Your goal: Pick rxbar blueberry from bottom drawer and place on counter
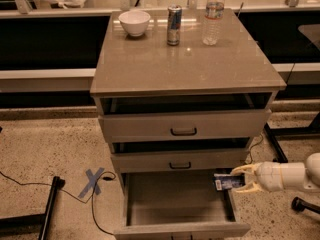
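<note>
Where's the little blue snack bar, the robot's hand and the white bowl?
small dark blue rxbar blueberry wrapper (223,182), camera view: middle of its label.
pale two-finger gripper (236,179), camera view: midway between its fingertips, by the right side of the grey bottom drawer (175,201).
round white bowl (134,22), camera view: its front wall.

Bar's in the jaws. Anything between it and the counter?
Yes. The gripper holds the rxbar blueberry low at the right side of the bottom drawer, just below the partly open middle drawer, top drawer and overhanging counter edge. Bowl, can and water bottle stand near its back.
</note>
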Action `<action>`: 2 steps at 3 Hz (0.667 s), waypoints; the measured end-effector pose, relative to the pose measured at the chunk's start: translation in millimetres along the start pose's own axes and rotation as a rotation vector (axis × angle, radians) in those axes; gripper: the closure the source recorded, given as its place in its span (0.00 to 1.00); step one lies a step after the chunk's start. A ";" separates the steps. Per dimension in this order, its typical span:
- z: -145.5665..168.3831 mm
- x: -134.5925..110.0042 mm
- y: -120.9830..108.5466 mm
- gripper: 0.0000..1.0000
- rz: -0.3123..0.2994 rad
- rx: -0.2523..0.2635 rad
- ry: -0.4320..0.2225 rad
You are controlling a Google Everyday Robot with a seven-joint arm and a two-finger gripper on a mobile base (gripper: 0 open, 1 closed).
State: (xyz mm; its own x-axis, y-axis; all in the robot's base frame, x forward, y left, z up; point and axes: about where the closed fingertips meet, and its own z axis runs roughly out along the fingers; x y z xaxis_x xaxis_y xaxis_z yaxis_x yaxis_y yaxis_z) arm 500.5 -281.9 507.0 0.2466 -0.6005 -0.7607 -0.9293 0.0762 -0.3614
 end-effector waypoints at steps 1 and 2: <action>-48.6 -41.5 -29.9 1.00 -0.058 -0.009 0.008; -99.1 -98.0 -73.5 1.00 -0.149 -0.044 0.038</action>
State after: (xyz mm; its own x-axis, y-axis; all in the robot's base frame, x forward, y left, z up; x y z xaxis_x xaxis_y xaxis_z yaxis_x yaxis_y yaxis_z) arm 517.4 -307.6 661.5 0.3727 -0.6321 -0.6793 -0.8945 -0.0499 -0.4443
